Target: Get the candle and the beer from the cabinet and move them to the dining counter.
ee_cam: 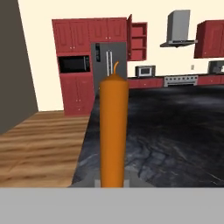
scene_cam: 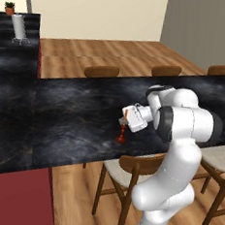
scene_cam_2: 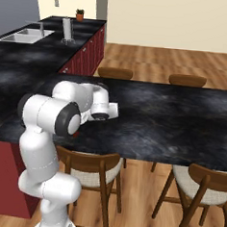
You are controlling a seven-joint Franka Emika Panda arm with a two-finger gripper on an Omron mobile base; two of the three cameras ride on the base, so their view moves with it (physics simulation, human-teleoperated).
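My gripper (scene_cam: 126, 117) is shut on the candle (scene_cam: 123, 129), a thin orange taper that hangs upright with its dark red foot at or just above the dining counter (scene_cam: 75, 111), near the counter's front edge. In the hand view the candle (ee_cam: 113, 131) rises straight up the middle from between my fingertips, with the black counter (ee_cam: 175, 127) stretching away behind it. Far across the room the cabinet (ee_cam: 138, 42) stands with its door open, red shelves showing. The beer is out of view. In the right base view my arm covers the hand above the counter (scene_cam_2: 173, 120).
Wooden chairs (scene_cam: 128, 172) (scene_cam_2: 94, 169) are tucked under the near edge and more (scene_cam: 102, 71) line the far side. To the left is a kitchen worktop (scene_cam_2: 23, 55) with a sink (scene_cam_2: 25, 33), a paper towel holder (scene_cam: 19, 27) and a potted plant (scene_cam: 9, 8).
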